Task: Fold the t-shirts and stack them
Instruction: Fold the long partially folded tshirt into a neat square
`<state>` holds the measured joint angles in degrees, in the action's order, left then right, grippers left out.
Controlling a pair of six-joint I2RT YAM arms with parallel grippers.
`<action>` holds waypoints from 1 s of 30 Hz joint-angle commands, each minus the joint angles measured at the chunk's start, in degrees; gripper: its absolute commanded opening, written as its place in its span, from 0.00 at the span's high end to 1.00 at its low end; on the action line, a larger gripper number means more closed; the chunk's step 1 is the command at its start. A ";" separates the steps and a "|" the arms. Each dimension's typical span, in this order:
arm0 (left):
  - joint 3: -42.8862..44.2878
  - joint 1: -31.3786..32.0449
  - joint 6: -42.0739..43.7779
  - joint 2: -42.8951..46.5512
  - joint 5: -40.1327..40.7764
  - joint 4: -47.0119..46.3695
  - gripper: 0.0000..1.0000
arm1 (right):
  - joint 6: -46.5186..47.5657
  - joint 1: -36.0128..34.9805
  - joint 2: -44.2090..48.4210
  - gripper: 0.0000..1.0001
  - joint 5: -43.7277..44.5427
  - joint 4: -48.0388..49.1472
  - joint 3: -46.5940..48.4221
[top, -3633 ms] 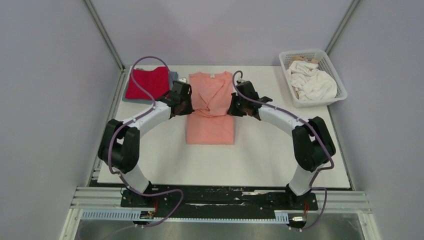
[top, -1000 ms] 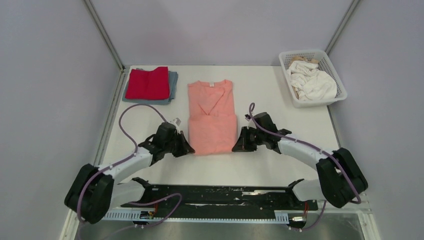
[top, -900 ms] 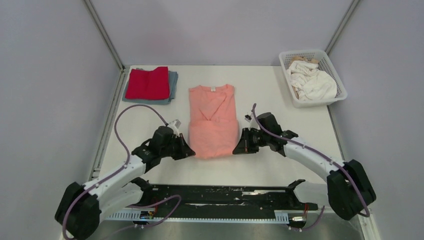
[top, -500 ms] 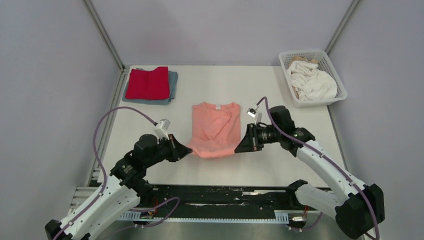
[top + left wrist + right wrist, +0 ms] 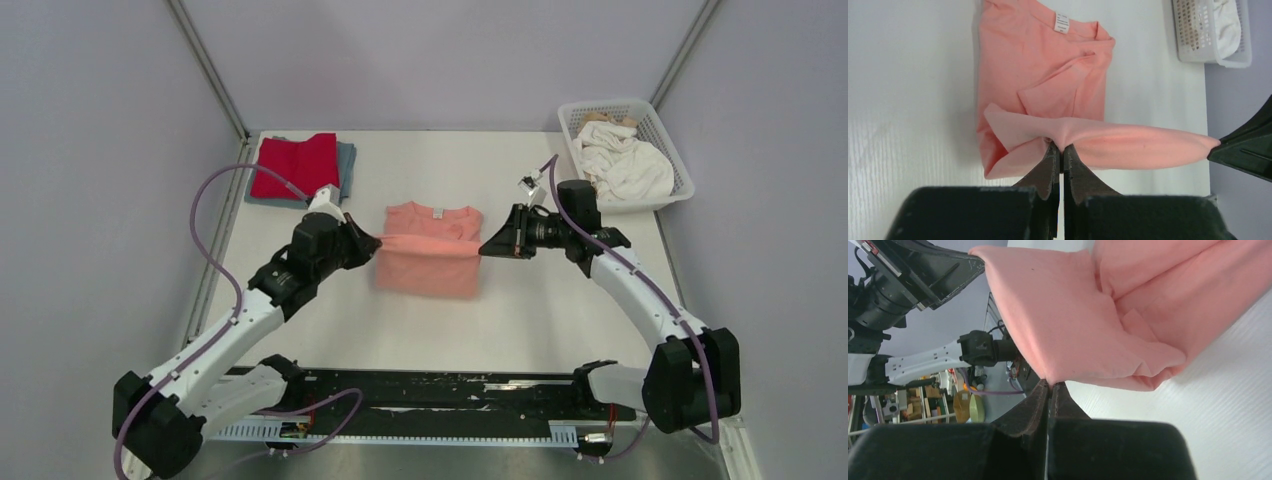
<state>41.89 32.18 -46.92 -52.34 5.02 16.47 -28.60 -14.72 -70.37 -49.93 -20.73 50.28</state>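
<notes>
Three shirts lie out: one salmon-pink t-shirt (image 5: 430,272) at frame centre, and one red t-shirt (image 5: 294,166) atop one grey-blue t-shirt (image 5: 347,158) at upper left. The left gripper (image 5: 373,243) and right gripper (image 5: 484,249) each pinch the salmon shirt's lifted edge, taut between them. Open table (image 5: 560,320) spreads across the lower frame.

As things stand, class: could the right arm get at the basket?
Probably not yet: the right gripper is shut on the salmon-pink t-shirt, though the basket sits close with nothing between.
</notes>
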 commanded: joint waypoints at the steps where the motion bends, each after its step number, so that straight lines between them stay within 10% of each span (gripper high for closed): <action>1: 3.44 -4.22 2.76 -6.76 0.65 -7.22 1.00 | -1.38 2.83 -3.85 1.00 0.07 6.03 4.53; 30: 30.84 -16.54 7.48 -51.13 -14.72 -8.46 1.00 | -2.12 8.87 -34.78 0.97 9.27 15.60 18.37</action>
<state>68.20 18.06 -41.60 -99.94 -11.62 7.94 -31.27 -7.49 -101.19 -44.12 -8.54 64.23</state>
